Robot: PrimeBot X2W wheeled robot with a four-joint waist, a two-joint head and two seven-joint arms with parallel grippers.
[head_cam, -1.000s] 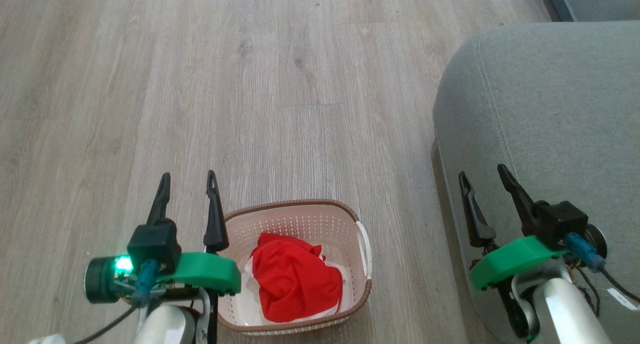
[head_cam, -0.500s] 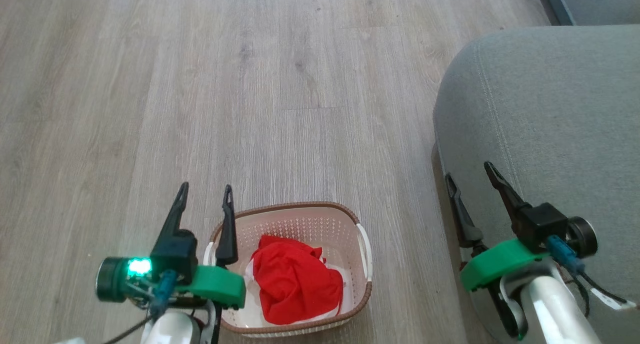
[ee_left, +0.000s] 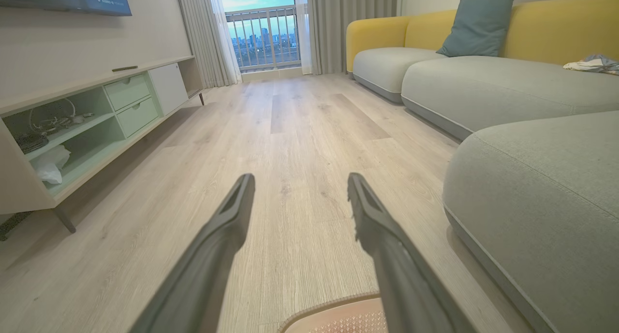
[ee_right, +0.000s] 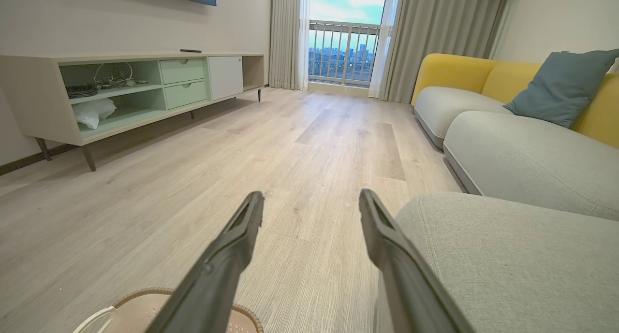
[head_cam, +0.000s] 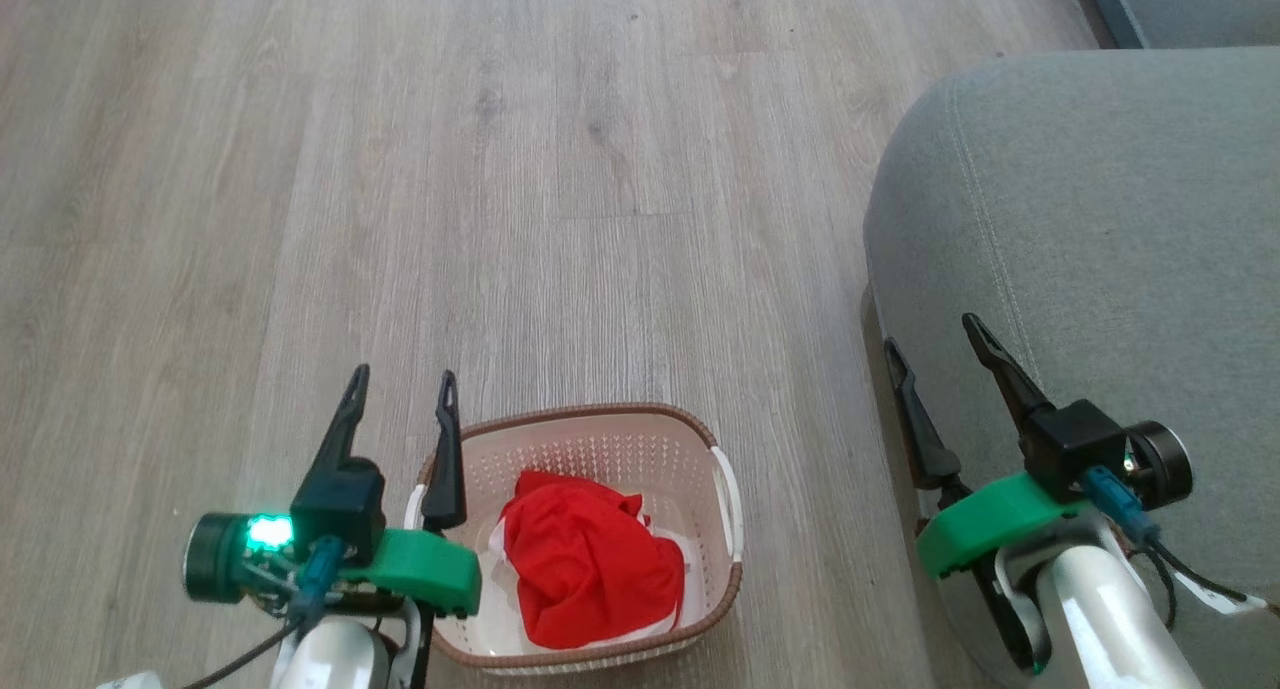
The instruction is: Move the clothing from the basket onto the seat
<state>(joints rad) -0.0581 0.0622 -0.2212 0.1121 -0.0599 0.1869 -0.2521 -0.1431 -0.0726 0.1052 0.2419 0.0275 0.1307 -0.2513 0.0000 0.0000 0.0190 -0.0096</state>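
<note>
Basket (head_cam: 585,410): down on the floor (head_cam: 500,169), cream with a brown rim and white side handles, right in front of the robot and between its two arms.
Clothing (head_cam: 590,564): a bright red bunch, crumpled up, lying inside the basket toward its near right part, with some white showing beneath it.
Seat (head_cam: 1100,219): there it is, the big grey-green cushion to the right of the basket, with a rounded corner and a pale seam running down it. A strip of bare floor lies between it and the basket.
Left gripper (head_cam: 402,374): fingers spread wide with nothing between them, pointing forward over the floor. It hangs just beside the basket's left end. In the head view the inner finger crosses the left handle, and whether it touches the basket or hangs above it I can't quite tell. In the left wrist view the basket's rim curves along the bottom edge between the fingers.
Right gripper (head_cam: 930,331): wide apart as well and empty, at the seat's near left edge. One finger is over the seat's side and the other over its top. In the right wrist view the basket's rim and a white handle sit at the lower left.
Room: a wood-and-green cabinet (ee_right: 184,72) along the left wall, a yellow-backed sofa (ee_right: 449,72) with a blue pillow (ee_right: 561,86) on the right, and a balcony door (ee_right: 343,52) at the far end.
</note>
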